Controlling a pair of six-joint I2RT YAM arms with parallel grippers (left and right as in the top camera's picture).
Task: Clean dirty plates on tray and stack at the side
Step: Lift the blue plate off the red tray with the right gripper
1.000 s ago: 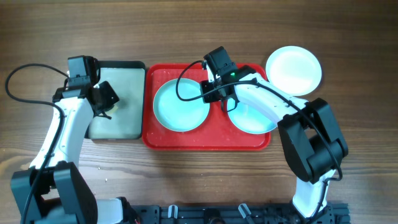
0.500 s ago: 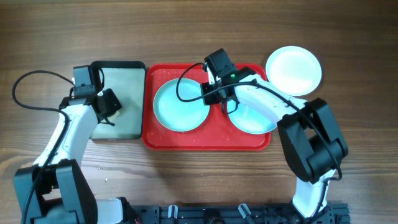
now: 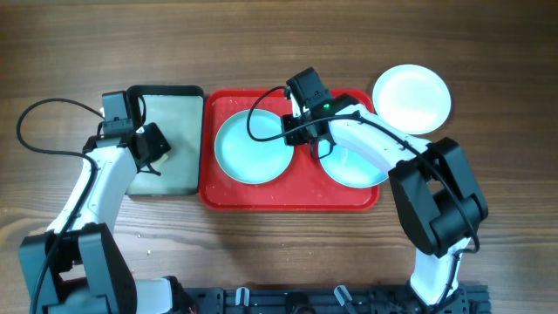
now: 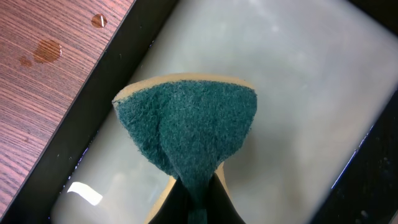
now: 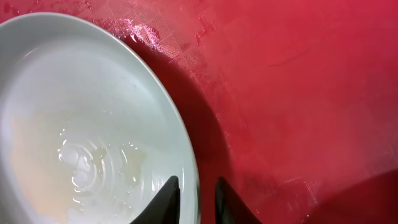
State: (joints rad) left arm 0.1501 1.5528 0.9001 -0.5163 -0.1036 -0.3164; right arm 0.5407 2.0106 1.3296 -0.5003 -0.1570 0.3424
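Right gripper straddles the rim of a turquoise plate on the red tray
Fingers narrowly apart, rim between them, grip unclear; left gripper pinches a green scouring sponge above the black-rimmed tray

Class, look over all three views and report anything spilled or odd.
Liquid drops sit on the wooden table beside the black-rimmed tray; a wet, cloudy film pools inside the turquoise plate.
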